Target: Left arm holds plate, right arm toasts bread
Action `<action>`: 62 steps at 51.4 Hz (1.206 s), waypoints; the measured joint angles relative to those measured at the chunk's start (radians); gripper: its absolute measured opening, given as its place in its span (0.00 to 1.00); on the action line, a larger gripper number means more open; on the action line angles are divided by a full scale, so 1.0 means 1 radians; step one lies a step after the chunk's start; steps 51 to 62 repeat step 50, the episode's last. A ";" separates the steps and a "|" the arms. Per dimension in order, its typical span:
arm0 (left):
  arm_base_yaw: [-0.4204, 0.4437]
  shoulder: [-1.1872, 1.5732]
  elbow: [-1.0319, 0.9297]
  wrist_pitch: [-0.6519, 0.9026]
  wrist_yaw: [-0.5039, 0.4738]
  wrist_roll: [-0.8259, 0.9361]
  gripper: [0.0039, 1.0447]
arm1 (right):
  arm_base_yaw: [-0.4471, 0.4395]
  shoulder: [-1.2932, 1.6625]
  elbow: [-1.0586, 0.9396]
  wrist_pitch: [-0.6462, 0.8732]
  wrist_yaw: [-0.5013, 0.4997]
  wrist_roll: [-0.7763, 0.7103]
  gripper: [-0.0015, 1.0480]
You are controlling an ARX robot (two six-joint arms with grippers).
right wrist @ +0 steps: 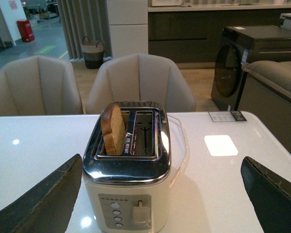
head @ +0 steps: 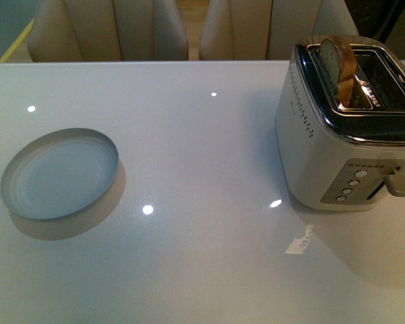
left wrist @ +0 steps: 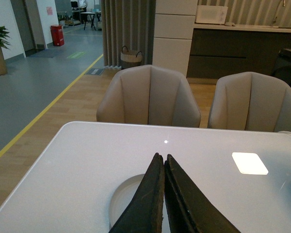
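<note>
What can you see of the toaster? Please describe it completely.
The toaster stands upright on the white table's right side. Its body looks cream-coloured with a shiny chrome top, two slots, four round buttons and a lever on its end. The bread sticks up from the left slot; the other slot is empty. Nothing else touches it.

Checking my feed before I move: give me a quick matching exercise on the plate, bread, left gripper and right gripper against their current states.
Things:
1. plate
2. bread
3. left gripper
4. right gripper

States:
A. fingers spread wide, up in the air away from the toaster
B. standing up out of a toaster slot
C. fingers pressed together, holding nothing
D. lying empty on the white table, away from the toaster

Pairs: 1-D, 2-B, 3-C, 4-A
</note>
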 joint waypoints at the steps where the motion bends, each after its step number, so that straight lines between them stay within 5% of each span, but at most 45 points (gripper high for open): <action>1: 0.000 0.000 0.000 0.000 0.000 0.000 0.03 | 0.000 0.000 0.000 0.000 0.000 0.000 0.91; 19: 0.000 0.000 0.000 0.000 0.000 0.001 0.60 | 0.000 0.000 0.000 0.000 0.000 0.000 0.91; 27: 0.000 0.000 0.000 0.000 0.000 0.001 0.95 | 0.000 0.000 0.000 0.000 0.000 0.000 0.91; 62: 0.000 0.000 0.000 0.000 0.000 0.002 0.93 | 0.000 0.000 0.000 0.000 0.000 0.000 0.91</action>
